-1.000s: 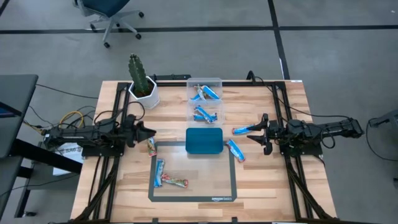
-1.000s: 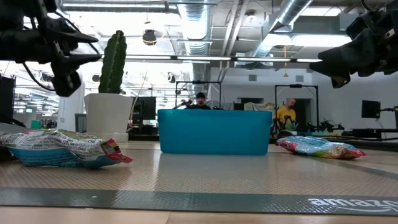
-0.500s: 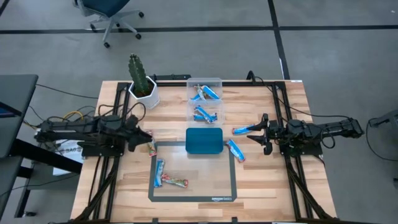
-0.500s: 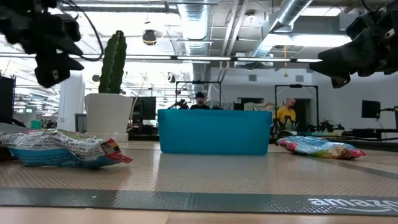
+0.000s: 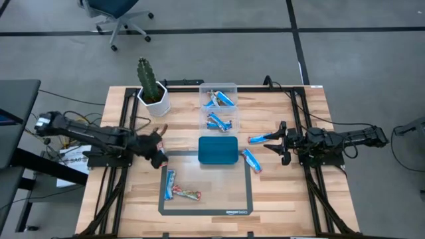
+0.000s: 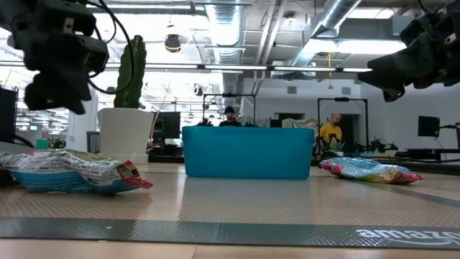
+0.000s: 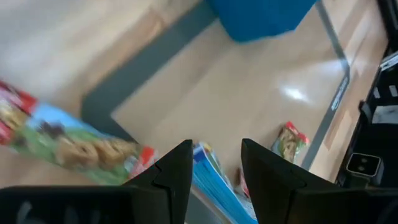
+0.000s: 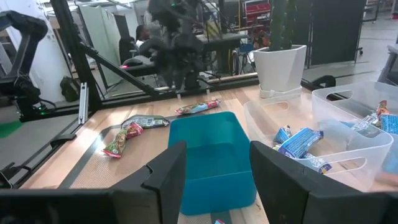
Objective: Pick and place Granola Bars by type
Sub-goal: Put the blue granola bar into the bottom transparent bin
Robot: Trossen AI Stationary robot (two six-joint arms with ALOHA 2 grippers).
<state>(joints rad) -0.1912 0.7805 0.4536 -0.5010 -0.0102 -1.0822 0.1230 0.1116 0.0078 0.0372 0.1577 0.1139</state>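
Your tabletop [image 5: 292,199] carries a grey mat [image 5: 206,211] with a teal tray [image 5: 218,150] at its far edge and a clear box [image 5: 234,105] behind that, blue bars [image 5: 219,99] inside. Your left tool [image 5: 158,154] hovers over a multicoloured bar [image 7: 68,144] at the mat's corner, fingers [image 7: 174,171] parted, holding nothing. Your right tool [image 5: 277,142] waits beside a blue bar [image 5: 259,139], fingers apart, empty too.

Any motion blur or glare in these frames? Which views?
Left wrist view: heavily smeared, the multicoloured wrapped bar streaked, a bright glare patch on the grey mat. Right wrist view: the far left gripper is blurred, while the teal rectangular tray is crisp. Low view: backlit by ceiling lights, both arms near-silhouettes. High view: evenly lit, sharp.
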